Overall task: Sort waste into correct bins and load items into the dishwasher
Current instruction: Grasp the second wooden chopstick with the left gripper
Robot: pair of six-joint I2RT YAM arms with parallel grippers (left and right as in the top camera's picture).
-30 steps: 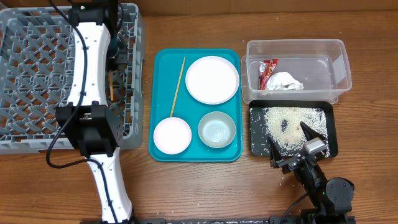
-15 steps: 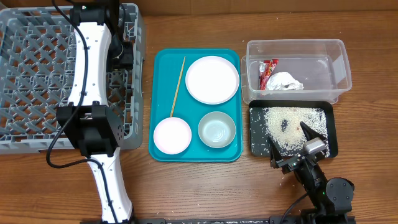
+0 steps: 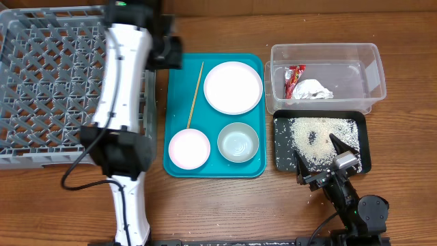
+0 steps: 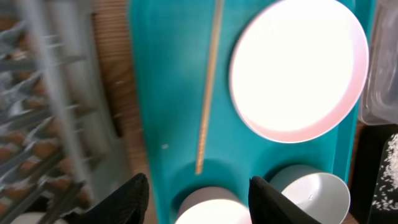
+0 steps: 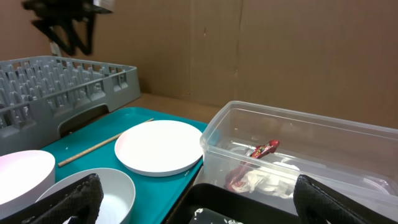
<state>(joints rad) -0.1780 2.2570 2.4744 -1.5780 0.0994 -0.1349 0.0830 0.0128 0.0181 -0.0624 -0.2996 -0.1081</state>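
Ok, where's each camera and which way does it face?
Overhead: above the table, straight down on dish rack, teal tray; left arm, right arm show.
Left wrist: over the teal tray, facing down at plate, chopstick; left gripper open.
Right wrist: low, level across the plate toward dish rack; right gripper open.
All share the plate.

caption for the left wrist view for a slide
Open left gripper over the teal tray: chopstick, plate, pink bowl, pale bowl.

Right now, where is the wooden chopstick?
Overhead view: the chopstick lies on the left part of the teal tray, left of the plate, its near end beside the pink bowl.
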